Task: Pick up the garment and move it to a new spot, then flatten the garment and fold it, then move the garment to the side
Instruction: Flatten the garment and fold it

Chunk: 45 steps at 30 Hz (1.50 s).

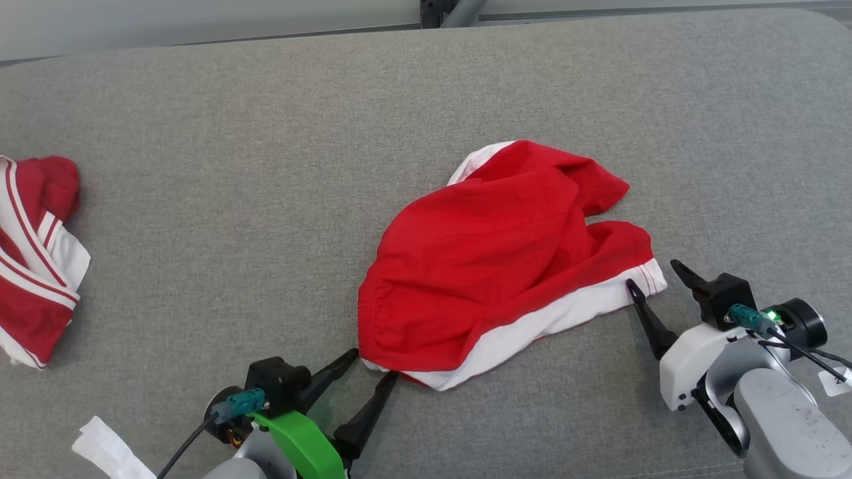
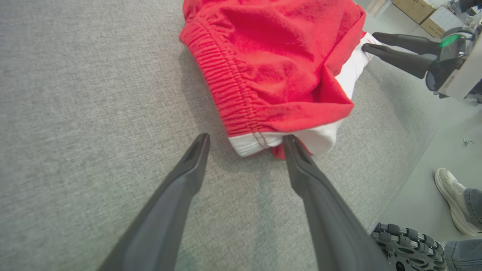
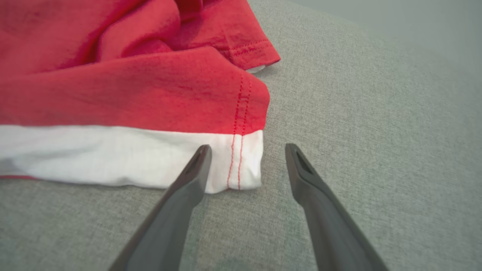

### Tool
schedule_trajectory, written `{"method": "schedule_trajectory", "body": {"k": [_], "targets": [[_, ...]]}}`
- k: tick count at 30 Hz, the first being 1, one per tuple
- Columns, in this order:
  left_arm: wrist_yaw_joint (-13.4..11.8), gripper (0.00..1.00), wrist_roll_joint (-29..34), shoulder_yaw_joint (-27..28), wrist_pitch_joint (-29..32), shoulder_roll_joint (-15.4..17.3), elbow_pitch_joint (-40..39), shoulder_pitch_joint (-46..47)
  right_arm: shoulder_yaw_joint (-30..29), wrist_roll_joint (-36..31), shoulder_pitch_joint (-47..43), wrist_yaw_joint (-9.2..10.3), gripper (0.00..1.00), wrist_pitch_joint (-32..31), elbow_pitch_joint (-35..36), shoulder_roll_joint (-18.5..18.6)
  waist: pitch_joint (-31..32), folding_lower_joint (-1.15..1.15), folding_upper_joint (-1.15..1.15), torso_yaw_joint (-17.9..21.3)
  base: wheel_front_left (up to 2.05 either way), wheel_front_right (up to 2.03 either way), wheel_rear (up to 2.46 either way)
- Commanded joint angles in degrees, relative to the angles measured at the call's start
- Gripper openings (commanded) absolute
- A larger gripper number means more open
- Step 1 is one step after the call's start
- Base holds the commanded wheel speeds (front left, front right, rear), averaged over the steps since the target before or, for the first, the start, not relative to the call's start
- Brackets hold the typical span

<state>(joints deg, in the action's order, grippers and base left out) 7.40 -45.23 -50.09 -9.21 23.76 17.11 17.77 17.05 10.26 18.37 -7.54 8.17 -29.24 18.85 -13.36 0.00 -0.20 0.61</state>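
Lying crumpled at the middle of a grey padded surface (image 1: pixel 233 166) is one red garment (image 1: pixel 492 266) with a white band along its near edge. A second garment (image 1: pixel 33 259), red with white stripes, sits bunched at the far left edge, well apart from the first. One white slip of paper (image 1: pixel 110 449) lies near the lower left corner.

Two grippers are in view, one at each near corner of the red garment, and both have their fingers spread apart with nothing held. The left gripper (image 1: pixel 373 364) points at the gathered waistband corner. In the left wrist view that corner sits between the two fingertips: one tip touches the white edge, the other rests over bare grey surface. The right gripper (image 1: pixel 651 273) points at the stitched white hem corner on the other side. In the right wrist view one finger overlaps the white band and the other stands just beside the cloth.

Off the surface's edge, the left wrist view shows one pale shoe (image 2: pixel 450 188) of a person on the floor, and two cardboard boxes (image 2: pixel 418 9) farther off; their contents cannot be made out.
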Motion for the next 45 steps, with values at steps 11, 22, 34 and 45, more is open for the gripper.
{"method": "schedule_trajectory", "body": {"k": [11, 22, 34, 45], "targets": [[0.16, 0.0, -3.34, -5.04, -3.1, 1.49, 1.38, 3.16, 2.24, 3.02, -0.48, 0.1, 0.0, 1.2, 0.95, 0.86, 0.82, 0.0, 0.2, 1.41, 0.0, 0.0, 0.0], [0.03, 0.0, -10.92, -0.6, -4.86, 6.27, -10.35, -2.14, -2.63, 10.73, -4.17, 0.1, 0.0, 2.76, 9.99, 0.69, 3.37, 0.0, 0.2, 3.78, 0.0, 0.0, 0.0], [-4.77, 0.0, -17.86, 7.14, -0.59, 15.5, -39.75, -1.03, -13.92, 23.63, -6.95, 0.1, 0.0, -3.71, 35.88, 3.08, 2.61, 0.0, 0.2, 5.03, 0.0, 0.0, 0.0], [-4.76, 0.0, -21.79, 17.79, 12.13, 14.52, -30.03, 32.02, -17.53, 23.17, 22.86, 0.09, 0.0, -8.82, 35.49, -1.22, -17.38, 0.0, 0.2, 3.63, 0.0, 0.0, 0.0]]}}
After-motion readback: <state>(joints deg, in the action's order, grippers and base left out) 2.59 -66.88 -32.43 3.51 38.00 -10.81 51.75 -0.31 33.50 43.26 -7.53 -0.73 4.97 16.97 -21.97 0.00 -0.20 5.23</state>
